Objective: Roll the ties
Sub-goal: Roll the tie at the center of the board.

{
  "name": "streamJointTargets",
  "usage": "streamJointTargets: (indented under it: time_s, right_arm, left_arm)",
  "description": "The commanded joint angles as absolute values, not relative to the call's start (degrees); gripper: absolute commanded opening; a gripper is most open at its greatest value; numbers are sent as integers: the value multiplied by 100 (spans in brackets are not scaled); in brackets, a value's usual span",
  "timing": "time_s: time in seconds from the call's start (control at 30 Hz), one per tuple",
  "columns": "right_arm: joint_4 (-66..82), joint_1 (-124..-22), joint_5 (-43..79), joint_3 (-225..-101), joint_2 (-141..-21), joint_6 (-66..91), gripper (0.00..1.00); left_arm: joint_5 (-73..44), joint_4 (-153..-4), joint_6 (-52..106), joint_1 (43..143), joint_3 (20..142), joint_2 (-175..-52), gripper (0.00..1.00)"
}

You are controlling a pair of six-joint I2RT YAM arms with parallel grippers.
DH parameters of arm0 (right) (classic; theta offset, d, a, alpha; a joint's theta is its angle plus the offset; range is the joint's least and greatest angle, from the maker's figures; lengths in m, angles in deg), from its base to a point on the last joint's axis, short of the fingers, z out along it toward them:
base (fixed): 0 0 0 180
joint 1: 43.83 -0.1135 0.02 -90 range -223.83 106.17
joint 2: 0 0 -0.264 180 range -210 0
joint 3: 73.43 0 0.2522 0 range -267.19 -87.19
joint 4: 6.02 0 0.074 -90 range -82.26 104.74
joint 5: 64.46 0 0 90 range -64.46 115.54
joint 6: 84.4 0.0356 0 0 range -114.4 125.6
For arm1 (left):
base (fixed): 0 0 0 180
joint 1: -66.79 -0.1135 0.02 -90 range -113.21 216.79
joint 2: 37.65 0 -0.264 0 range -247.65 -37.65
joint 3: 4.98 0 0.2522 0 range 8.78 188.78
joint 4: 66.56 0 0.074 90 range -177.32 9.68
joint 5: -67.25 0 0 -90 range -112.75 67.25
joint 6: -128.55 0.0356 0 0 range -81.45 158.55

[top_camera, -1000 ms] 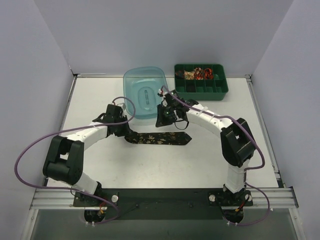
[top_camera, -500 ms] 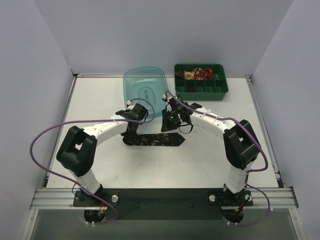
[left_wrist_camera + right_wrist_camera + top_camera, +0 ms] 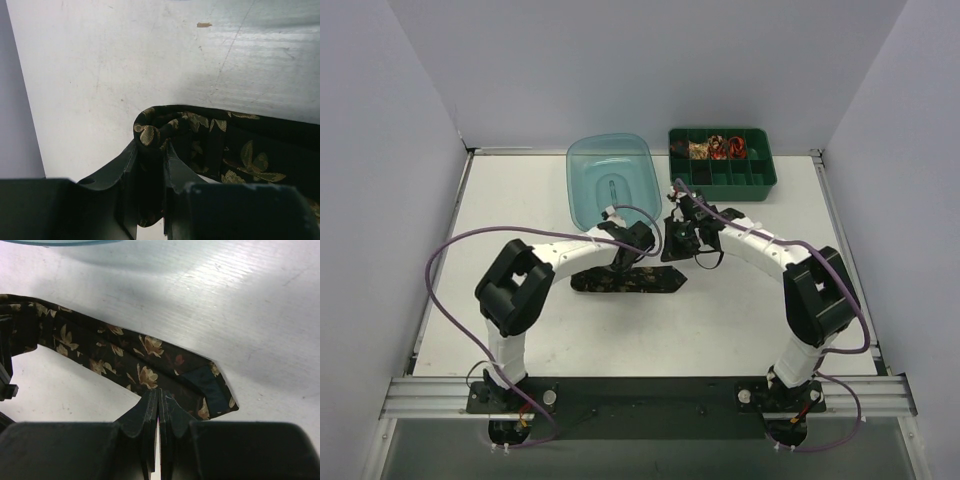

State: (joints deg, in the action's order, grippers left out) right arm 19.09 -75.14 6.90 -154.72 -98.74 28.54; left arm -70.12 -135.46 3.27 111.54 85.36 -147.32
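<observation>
The black tie (image 3: pixel 645 282) with gold-tan flowers lies flat across the table's middle, its pointed end to the right. My left gripper (image 3: pixel 620 262) is over its middle part. In the left wrist view the left gripper (image 3: pixel 150 147) is shut on a curled fold of the tie (image 3: pixel 150 131). My right gripper (image 3: pixel 678 248) is at the pointed end. In the right wrist view the right gripper (image 3: pixel 159 394) is shut, its tips at the near edge of the tie (image 3: pixel 115 352), close to the point (image 3: pixel 215 397). Red and beige fabric coils (image 3: pixel 717 147) sit in the green tray.
A translucent blue tub (image 3: pixel 610 180) stands just behind both grippers. A green compartment tray (image 3: pixel 722 177) is at the back right. Purple cables (image 3: pixel 470 245) loop off both arms. Grey walls close in the table on three sides.
My left gripper has moved right along the tie, from its left end to its middle. The right gripper has shifted right, and the tie's pointed end has drawn in to the left.
</observation>
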Motion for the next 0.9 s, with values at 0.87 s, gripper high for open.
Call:
streamJointTargets:
  time_s: [0.87]
  right_arm:
    - [2206, -6651, 1279, -14748, -9194, 3162, 3]
  left_arm:
    - [-6556, -12860, -293, 11996, 9027, -15921, 0]
